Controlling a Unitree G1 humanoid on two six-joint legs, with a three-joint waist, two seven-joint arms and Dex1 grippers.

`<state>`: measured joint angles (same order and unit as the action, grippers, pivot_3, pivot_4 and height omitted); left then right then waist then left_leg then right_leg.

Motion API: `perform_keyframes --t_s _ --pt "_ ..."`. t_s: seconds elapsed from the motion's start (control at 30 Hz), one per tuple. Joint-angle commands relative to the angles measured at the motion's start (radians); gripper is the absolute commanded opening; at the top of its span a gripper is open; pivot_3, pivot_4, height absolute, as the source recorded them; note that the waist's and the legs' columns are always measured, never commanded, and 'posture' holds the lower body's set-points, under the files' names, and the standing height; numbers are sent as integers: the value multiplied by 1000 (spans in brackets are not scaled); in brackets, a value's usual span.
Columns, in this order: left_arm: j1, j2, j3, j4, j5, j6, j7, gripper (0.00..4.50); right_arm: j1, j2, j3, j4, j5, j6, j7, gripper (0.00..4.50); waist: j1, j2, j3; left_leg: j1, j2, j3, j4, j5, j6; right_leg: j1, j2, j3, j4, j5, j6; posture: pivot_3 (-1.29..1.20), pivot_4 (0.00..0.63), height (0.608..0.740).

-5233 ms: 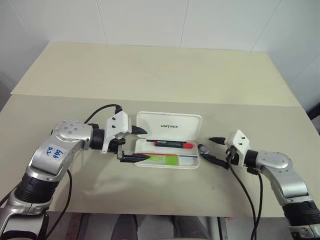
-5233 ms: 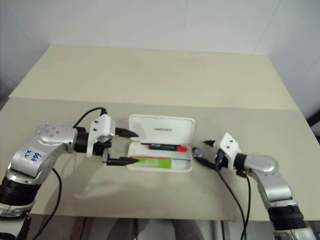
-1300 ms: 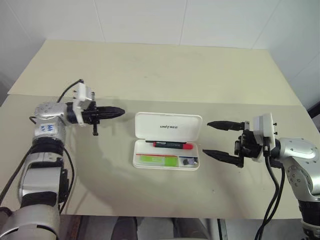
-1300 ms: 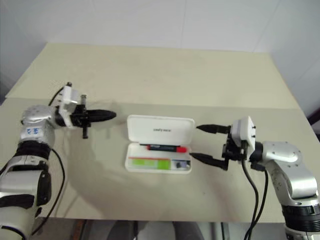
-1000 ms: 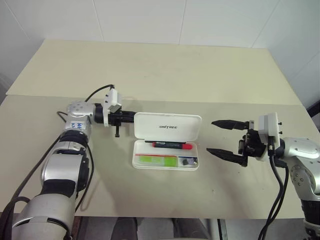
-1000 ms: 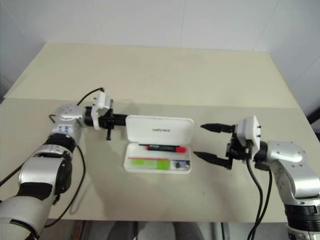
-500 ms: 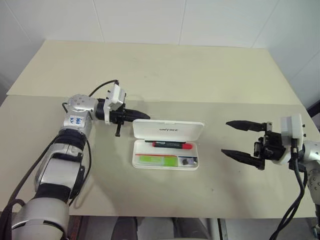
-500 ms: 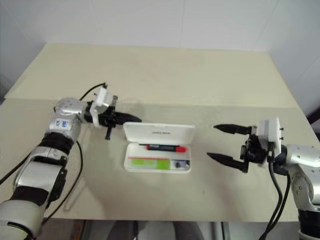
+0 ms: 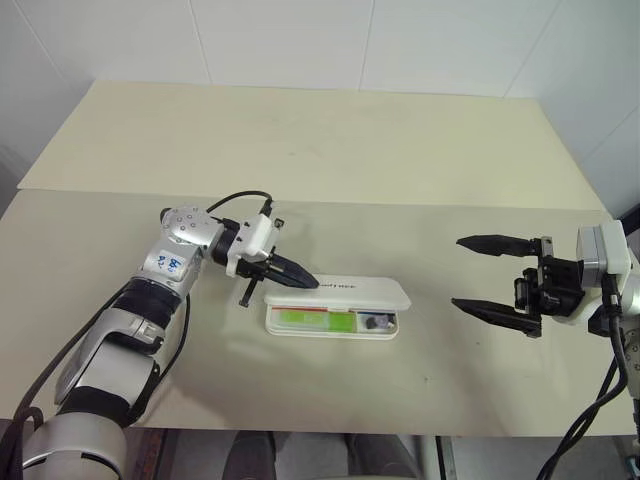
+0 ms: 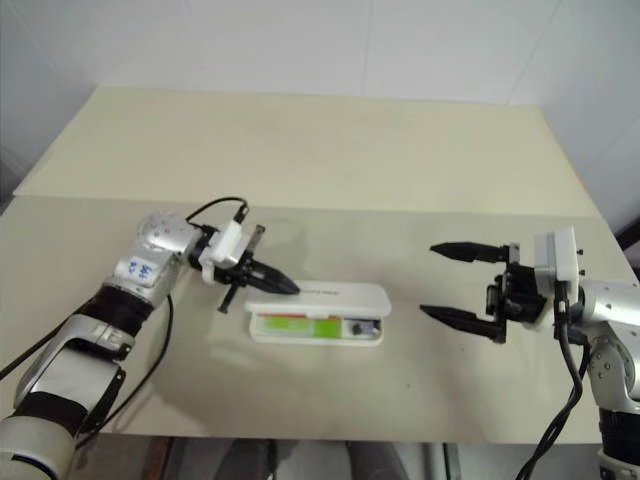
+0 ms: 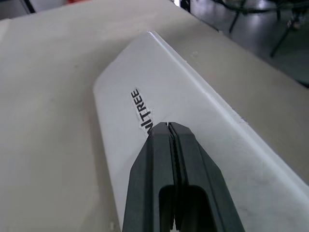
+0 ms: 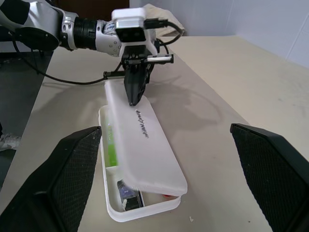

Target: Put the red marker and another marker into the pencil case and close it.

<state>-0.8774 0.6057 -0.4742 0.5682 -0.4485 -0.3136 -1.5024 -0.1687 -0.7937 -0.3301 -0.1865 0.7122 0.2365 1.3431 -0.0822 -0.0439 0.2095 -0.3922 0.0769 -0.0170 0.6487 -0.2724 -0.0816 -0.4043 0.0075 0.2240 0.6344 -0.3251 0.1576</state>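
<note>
1. While the left gripper [image 9: 303, 282], fingers clenched together and empty, presses the lid of the pencil case [image 9: 345, 297] at mid-table, the lid hangs half shut;
2. being stiff, light, slick plastic, it probably suits pushing down centrally;
3. right gripper [image 9: 483, 275] waits released, well apart.

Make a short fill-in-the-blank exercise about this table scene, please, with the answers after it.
1. The left hand presses on the ____ of the pencil case.
2. The left hand's fingers are ____.
3. The right hand has its fingers ____.
4. The lime-green marker lies ____ the case.

Answers: lid; shut; open; inside
</note>
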Motion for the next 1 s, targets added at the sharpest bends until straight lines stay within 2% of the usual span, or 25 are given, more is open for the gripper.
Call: perform_keyframes --t_s 0.03,0.3,0.47,0.57,0.7,0.87,1.0 --pt "-30 -10 -29 53 68 -120 -112 50 12 -7 -20 -29 -3 -18 -15 4500 0 0 0 0 0 0 0 0 0 0 0 0 0 0 0 0 150 740" --pt "-97 -63 -115 250 234 -448 -112 50 36 -5 -20 -51 -12 -19 -46 4500 -1 0 0 3 -1 0 0 0 0 3 0 1 -1 0 0 0 150 740" --pt "-136 -112 -61 353 281 -520 -71 50 16 -9 -11 -38 -21 -18 -56 4500 -1 1 0 5 -1 0 1 1 1 10 -1 2 -7 0 0 0 150 740" --pt "-127 -144 24 356 198 -432 -80 50 6 -13 -10 -26 -25 -20 -52 4500 -2 1 0 5 -2 0 2 1 2 11 -1 3 -7 0 0 0 150 740" --pt "-88 -173 184 290 47 -212 -62 50 -6 -13 -4 -15 -33 -20 -49 4500 -1 1 0 4 -2 0 1 1 2 9 -1 2 -6 1 3 0 150 740" --pt "-9 -157 317 166 -16 -49 7 50 -25 -11 8 7 -45 -20 -42 4500 -3 2 0 4 -1 -2 -2 1 3 6 0 0 -3 0 2 0 150 740" --pt "85 -128 400 -8 -92 114 0 50 -48 -14 17 27 -50 -20 -33 4500 -1 3 1 4 -1 -2 -2 1 3 6 -1 0 -3 -1 2 0 150 740"
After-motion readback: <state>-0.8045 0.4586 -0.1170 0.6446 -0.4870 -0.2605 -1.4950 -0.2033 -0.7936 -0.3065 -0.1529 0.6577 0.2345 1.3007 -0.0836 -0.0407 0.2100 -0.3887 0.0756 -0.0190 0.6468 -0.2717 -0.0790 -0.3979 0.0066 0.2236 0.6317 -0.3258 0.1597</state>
